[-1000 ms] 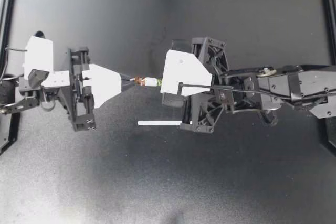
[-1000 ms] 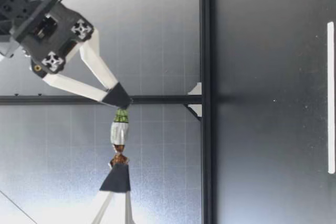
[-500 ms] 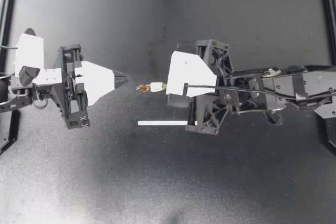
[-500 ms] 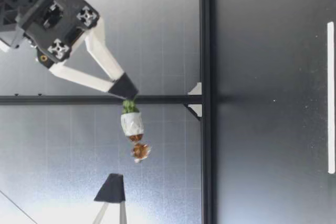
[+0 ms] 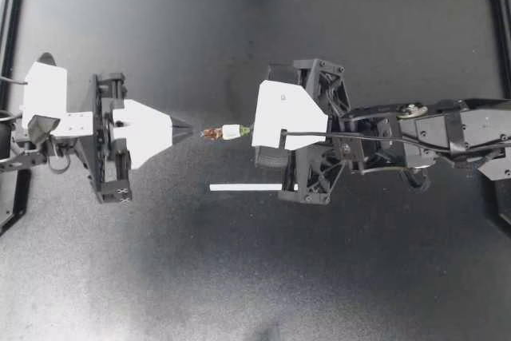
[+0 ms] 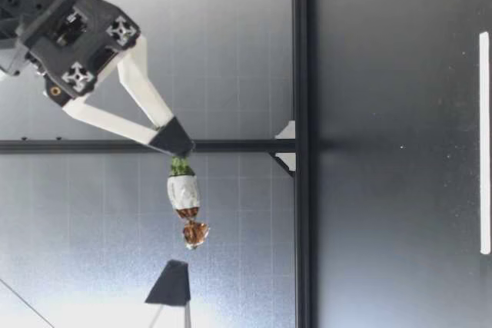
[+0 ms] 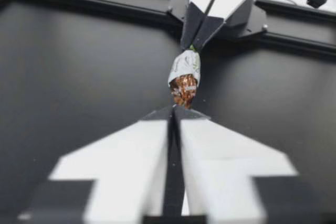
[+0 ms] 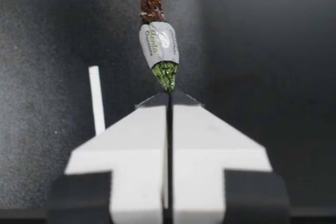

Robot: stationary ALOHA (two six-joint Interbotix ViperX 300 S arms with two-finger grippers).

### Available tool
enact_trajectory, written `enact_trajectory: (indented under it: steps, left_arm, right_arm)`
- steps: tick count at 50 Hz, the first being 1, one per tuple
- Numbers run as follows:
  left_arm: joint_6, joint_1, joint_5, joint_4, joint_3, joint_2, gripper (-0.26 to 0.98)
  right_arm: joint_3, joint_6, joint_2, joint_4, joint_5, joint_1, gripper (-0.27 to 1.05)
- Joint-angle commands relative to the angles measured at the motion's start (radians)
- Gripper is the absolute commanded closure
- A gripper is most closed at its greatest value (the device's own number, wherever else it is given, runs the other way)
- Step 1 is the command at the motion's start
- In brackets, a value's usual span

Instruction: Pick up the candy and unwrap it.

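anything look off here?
One thing: the candy is held in the air by the right gripper alone, jaws shut on its green twist. The left gripper has its jaws slightly open and empty, just short of the frayed brown twist. A white strip lies on the table, untouched.

One candy (image 5: 231, 130), one strip (image 5: 247, 188), two tools: left tool (image 5: 187, 128), right tool (image 5: 253, 130).

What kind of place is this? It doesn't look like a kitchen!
Most likely a robot lab bench, not a home. My left gripper and my right gripper face each other over a black framed table, and the right one holds up a small wrapped candy.
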Motion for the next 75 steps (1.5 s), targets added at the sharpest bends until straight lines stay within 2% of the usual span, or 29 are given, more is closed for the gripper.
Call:
enact_trajectory:
  steps: [1, 7, 11, 32, 37, 44, 49, 64, 75]
  left_arm:
    - [-0.005, -0.006, -0.005, 0.005, -0.012, 0.003, 0.43]
    - [-0.025, -0.006, -0.008, 0.000, -0.021, 0.018, 0.16]
    - [-0.037, -0.006, -0.012, 0.000, -0.031, 0.028, 0.14]
    - [-0.037, -0.009, -0.025, 0.012, -0.054, 0.040, 0.33]
    - [-0.038, -0.009, -0.026, 0.021, -0.055, 0.046, 0.48]
    - [-0.034, -0.009, -0.043, 0.025, -0.052, 0.049, 0.79]
    - [-0.038, -0.009, -0.071, 0.025, -0.041, 0.044, 0.91]
    - [-0.041, -0.009, -0.083, 0.023, -0.005, 0.011, 0.93]
    - [-0.041, -0.009, -0.066, 0.023, -0.009, 0.003, 0.93]
  right_arm:
    - [-0.025, 0.002, -0.018, -0.003, -0.015, 0.002, 0.95]
    - [-0.031, 0.002, -0.018, -0.003, -0.031, 0.003, 0.95]
    - [-0.035, 0.002, -0.017, -0.003, -0.038, 0.002, 0.95]
    - [-0.040, 0.002, -0.006, -0.003, -0.041, 0.002, 0.95]
    - [-0.040, 0.002, -0.006, -0.003, -0.041, 0.002, 0.95]
    - [-0.040, 0.002, -0.006, -0.003, -0.041, 0.002, 0.95]
    - [-0.037, 0.002, -0.006, -0.003, -0.043, 0.002, 0.95]
    - [0.025, 0.029, -0.041, -0.002, -0.041, 0.002, 0.95]
    - [0.043, 0.049, -0.048, -0.003, -0.044, 0.002, 0.95]
